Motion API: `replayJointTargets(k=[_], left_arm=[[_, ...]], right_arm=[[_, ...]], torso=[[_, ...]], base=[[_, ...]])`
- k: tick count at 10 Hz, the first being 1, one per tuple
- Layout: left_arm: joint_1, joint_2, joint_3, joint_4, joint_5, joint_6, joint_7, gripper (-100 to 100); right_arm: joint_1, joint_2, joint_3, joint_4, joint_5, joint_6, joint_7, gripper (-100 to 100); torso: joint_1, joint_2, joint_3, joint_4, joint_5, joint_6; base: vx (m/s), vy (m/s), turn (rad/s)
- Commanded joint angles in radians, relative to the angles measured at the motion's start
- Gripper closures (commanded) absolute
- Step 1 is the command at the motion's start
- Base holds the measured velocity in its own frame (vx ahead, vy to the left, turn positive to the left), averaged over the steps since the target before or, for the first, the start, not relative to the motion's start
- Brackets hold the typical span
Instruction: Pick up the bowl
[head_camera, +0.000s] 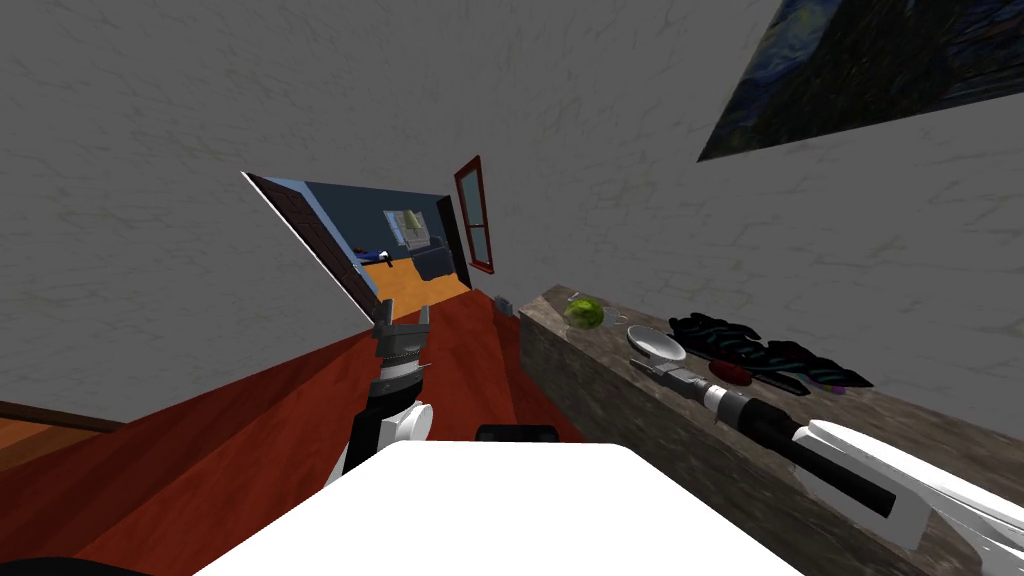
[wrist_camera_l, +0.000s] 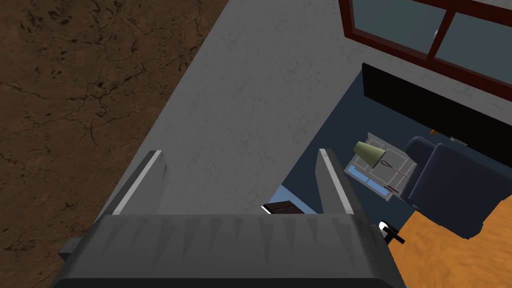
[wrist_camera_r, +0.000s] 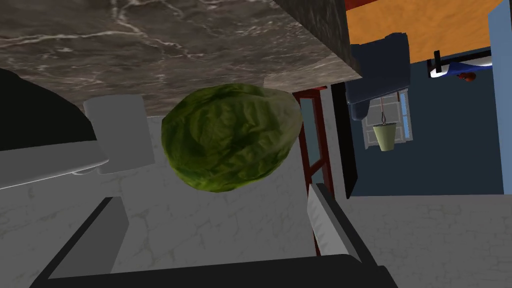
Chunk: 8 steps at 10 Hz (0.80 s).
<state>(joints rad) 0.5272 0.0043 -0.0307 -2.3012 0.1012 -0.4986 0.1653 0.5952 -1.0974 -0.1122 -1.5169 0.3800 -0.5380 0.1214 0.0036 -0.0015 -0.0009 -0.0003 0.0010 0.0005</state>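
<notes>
Reaching across the worktop with the right tool, spread wide, toward the bowl to one side of its tips, short of the lettuce; left tool wide, well apart.

I'm working in a home, in what looks like its kitchen: a marbled stone counter along the wall carries a lettuce and a bowl, under a painting. Through the open doorway I see a dark blue armchair and a lamp.
</notes>
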Motion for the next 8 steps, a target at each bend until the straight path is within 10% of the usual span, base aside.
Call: replayJointTargets(k=[1,8], left_arm=[[0.0,0.0,0.0,0.0,0.0,0.0,0.0,0],[0.0,0.0,0.0,0.0,0.0,0.0,0.0,0]], right_arm=[[0.013,-0.05,0.006,0.045,0.021,-0.001,0.01,-100],[0.05,-0.237,0.041,0.199,0.085,-0.03,0.046,-100]], torso=[[0.0,0.0,0.0,0.0,0.0,0.0],[0.0,0.0,0.0,0.0,0.0,0.0]], base=[[0.033,0.063,0.121],[0.048,0.056,0.089]])
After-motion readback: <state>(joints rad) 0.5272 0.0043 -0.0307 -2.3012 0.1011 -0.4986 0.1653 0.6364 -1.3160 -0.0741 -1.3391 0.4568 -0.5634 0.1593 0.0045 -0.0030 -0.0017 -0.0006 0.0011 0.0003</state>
